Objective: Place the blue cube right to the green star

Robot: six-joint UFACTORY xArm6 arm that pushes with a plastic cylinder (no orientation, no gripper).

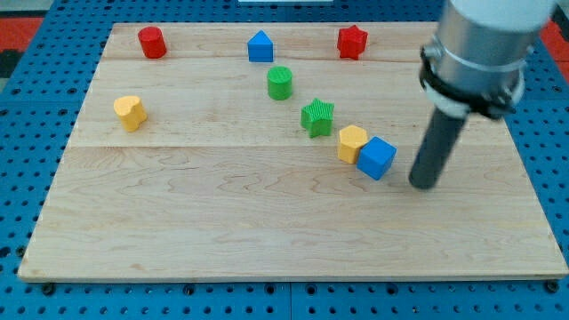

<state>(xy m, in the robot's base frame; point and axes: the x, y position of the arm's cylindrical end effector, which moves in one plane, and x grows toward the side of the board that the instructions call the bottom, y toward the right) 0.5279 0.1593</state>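
Observation:
The blue cube (377,157) lies right of the board's middle, touching a yellow block (352,142) on its upper left. The green star (317,116) sits just up and left of that yellow block. The three form a diagonal line. My tip (424,184) rests on the board to the right of the blue cube and slightly below it, a short gap apart from it.
A green cylinder (280,83) stands above and left of the star. A blue house-shaped block (260,46), a red cylinder (152,42) and a red star (352,41) line the top. A yellow heart-like block (131,112) is at the left. The wooden board (222,222) has a blue pegboard around it.

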